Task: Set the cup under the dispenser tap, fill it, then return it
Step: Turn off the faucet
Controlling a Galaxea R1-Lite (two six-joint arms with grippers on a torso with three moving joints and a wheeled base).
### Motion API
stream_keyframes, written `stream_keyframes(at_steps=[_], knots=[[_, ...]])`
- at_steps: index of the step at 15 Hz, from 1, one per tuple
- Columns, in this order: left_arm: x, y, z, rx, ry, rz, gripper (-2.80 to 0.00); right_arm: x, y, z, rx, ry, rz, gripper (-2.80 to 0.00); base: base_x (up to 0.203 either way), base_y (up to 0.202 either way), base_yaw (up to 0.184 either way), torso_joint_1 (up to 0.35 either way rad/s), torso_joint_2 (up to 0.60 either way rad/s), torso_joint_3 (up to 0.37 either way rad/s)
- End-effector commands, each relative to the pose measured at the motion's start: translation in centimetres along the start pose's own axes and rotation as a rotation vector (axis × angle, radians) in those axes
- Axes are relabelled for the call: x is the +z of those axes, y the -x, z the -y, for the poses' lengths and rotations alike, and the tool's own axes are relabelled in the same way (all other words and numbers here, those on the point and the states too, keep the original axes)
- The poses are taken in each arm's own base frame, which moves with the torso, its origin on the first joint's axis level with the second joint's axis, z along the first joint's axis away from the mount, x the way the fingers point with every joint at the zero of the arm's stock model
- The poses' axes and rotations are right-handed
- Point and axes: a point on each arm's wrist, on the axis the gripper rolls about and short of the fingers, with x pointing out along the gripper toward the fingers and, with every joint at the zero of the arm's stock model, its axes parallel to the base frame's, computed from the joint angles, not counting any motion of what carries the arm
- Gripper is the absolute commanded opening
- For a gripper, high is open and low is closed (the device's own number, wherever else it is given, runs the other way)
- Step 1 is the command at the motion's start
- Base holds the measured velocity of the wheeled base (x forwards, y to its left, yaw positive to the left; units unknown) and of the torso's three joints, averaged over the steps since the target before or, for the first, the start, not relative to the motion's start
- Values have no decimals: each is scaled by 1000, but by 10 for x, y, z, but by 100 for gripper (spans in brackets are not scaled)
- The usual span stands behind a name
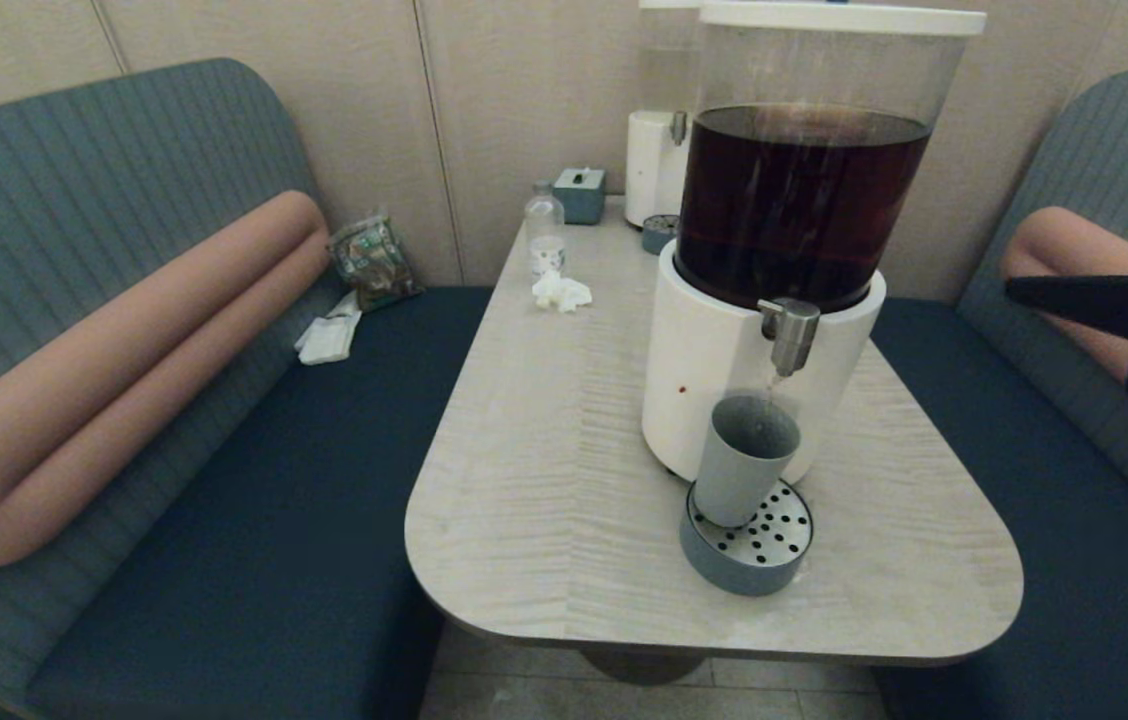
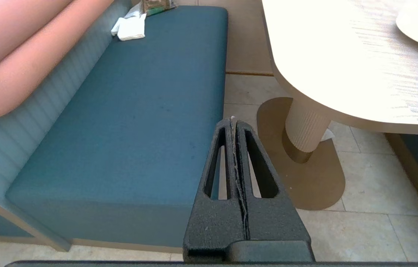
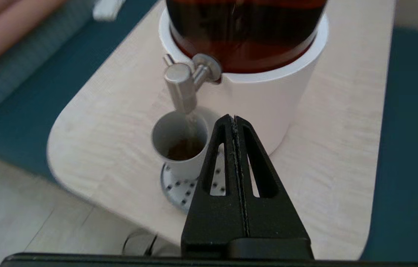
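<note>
The grey-blue cup (image 1: 744, 458) (image 3: 181, 146) stands upright on the round perforated drip tray (image 1: 762, 548) (image 3: 179, 186), directly beneath the dispenser tap (image 1: 790, 335) (image 3: 180, 84). A thin stream runs from the tap into the cup, and brown liquid lies in its bottom. My right gripper (image 3: 234, 119) (image 1: 1014, 290) is shut and empty, hovering to the right of the dispenser, apart from the cup and tap. Down beside the table, over the floor and bench edge, my left gripper (image 2: 234, 120) is shut with nothing in it; the head view does not show it.
The big white-based dispenser (image 1: 724, 370) with dark liquid stands on the pale table (image 1: 544, 480). Behind it are a smaller white dispenser (image 1: 654, 165), a clear bottle (image 1: 545, 235), a crumpled tissue (image 1: 561, 292) and a small box (image 1: 581, 193). Teal benches (image 1: 254, 520) flank the table.
</note>
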Motion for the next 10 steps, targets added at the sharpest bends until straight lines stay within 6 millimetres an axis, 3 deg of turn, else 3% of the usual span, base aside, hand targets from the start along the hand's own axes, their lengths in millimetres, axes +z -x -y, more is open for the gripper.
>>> stream_keyframes(at_steps=[1, 3, 5, 10], knots=[[0, 0, 0, 1, 0, 1, -280, 14, -14, -8, 4, -3, -150, -280, 0, 0, 0, 0, 0, 0], [0, 0, 0, 1, 0, 1, -280, 36, -22, -17, 13, -52, -249, -280, 0, 0, 0, 0, 0, 0], [0, 0, 0, 1, 0, 1, -280, 45, -41, -29, 9, -87, -368, -280, 0, 0, 0, 0, 0, 0], [0, 0, 0, 1, 0, 1, -280, 30, -83, -62, 24, -94, -571, -280, 0, 0, 0, 0, 0, 0]])
